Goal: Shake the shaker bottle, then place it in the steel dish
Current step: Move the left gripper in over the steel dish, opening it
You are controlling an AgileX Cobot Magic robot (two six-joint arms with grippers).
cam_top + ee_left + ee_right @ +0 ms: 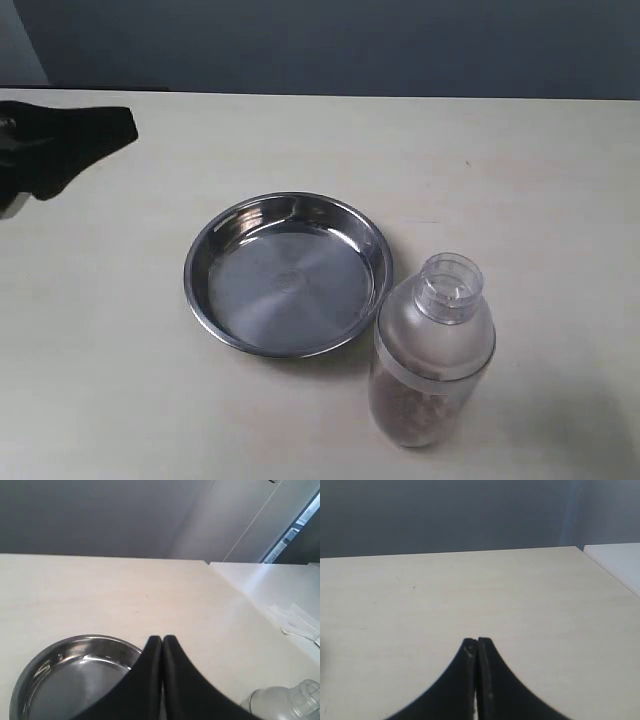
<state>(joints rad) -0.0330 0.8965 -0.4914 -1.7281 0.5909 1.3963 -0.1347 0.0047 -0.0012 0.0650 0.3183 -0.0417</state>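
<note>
1. The shaker bottle (pixel 433 350) stands upright on the table (pixel 100 400), just right of the steel dish (pixel 288 275) and nearer to us. Nothing grips it, so we judge the shaking not yet begun.
2. The dish lies empty, open side up, ready to receive the bottle.
3. The left gripper (pixel 162 639) hovers far left of the dish, fingers pressed together and holding nothing.
4. The right gripper (pixel 477 641) is likewise pressed together over bare table, and the exterior view does not show it.
</note>
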